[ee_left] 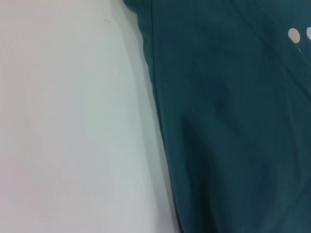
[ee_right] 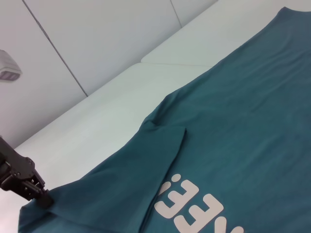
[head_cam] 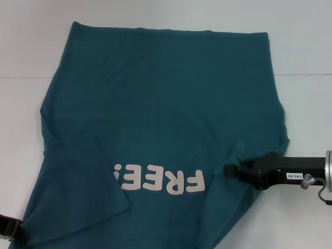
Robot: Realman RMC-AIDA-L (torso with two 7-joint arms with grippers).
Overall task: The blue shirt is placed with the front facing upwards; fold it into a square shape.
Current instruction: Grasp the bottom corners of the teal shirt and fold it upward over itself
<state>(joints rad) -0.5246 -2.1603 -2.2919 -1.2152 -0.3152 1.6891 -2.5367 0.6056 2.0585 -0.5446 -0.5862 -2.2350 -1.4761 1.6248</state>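
At the near left corner of the head view the left gripper (head_cam: 10,229) shows only as a dark tip, down at the shirt's near left edge. In the right wrist view the same gripper (ee_right: 30,190) appears farther off with its black fingers (ee_right: 43,200) pressed at the edge of the cloth where a fold begins. I cannot tell whether they are clenched on the fabric or only resting against it.

One blue shirt (head_cam: 160,135) lies front up on the white table (head_cam: 26,46), spread across the middle of the surface. Its straight hem is at the far side and the neck end is toward the robot. One line of cream letters, "FREE" (head_cam: 159,181), reads upside down from the head camera, four letters followed by punctuation marks. The left sleeve (head_cam: 100,171) is folded inward over the body, its edge lying just beside the end of the lettering. The left wrist view shows only the shirt's side edge (ee_left: 160,121) on bare table.

On the right, the right gripper (head_cam: 232,170) reaches in from the table's right side, black and roughly level. Its fingertips (head_cam: 228,170) are pinched together on the right sleeve (head_cam: 253,156), which is bunched there.
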